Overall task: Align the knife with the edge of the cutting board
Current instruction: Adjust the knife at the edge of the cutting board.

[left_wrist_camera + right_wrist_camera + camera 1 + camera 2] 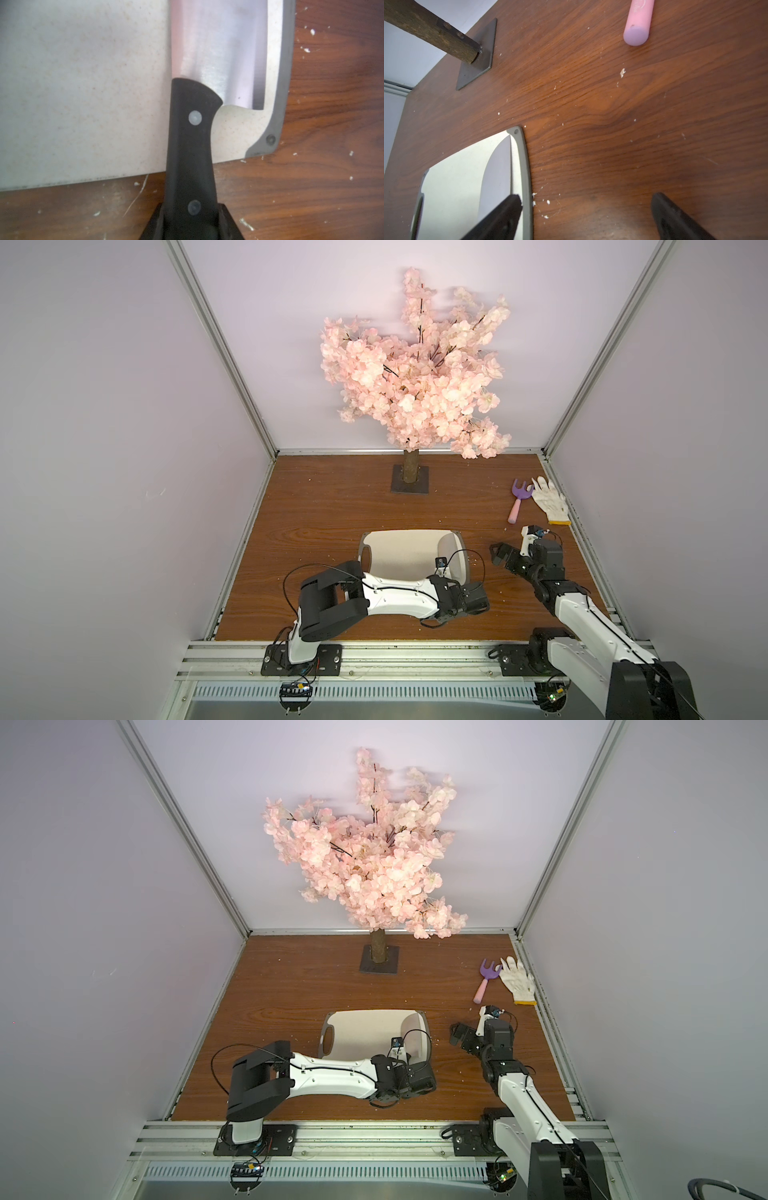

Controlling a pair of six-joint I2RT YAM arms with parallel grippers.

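1. Nearest the lens, in the left wrist view, the left gripper [192, 220] had its jaws clamped tight on the butt end of the black riveted handle of the knife [218, 52].
2. On the wooden table [316, 510] the cutting board [399, 551] lay flat, with its oval cutout at the end away from the knife. It carried nothing but the blade.
3. At the board's end opposite the cutout, the broad steel blade rested flat. Its cutting edge sat just inside the dark grey rim and ran about parallel with it. The handle overhung the board's near long side.
4. Judged from that, the aligning looked almost done. What seemed left was perhaps a slight trim of the angle, then letting go of the handle and drawing the arm off without nudging the knife.
5. Just past the board's knife end, the right gripper [586, 198] hung over bare table with its jaws spread wide, holding nothing.
6. Well beyond the board's far corner at that end lay a purple-and-pink toy garden fork [518, 499], with a white work glove [548, 502] just beside it.
7. No bowl, box or other container was in view.
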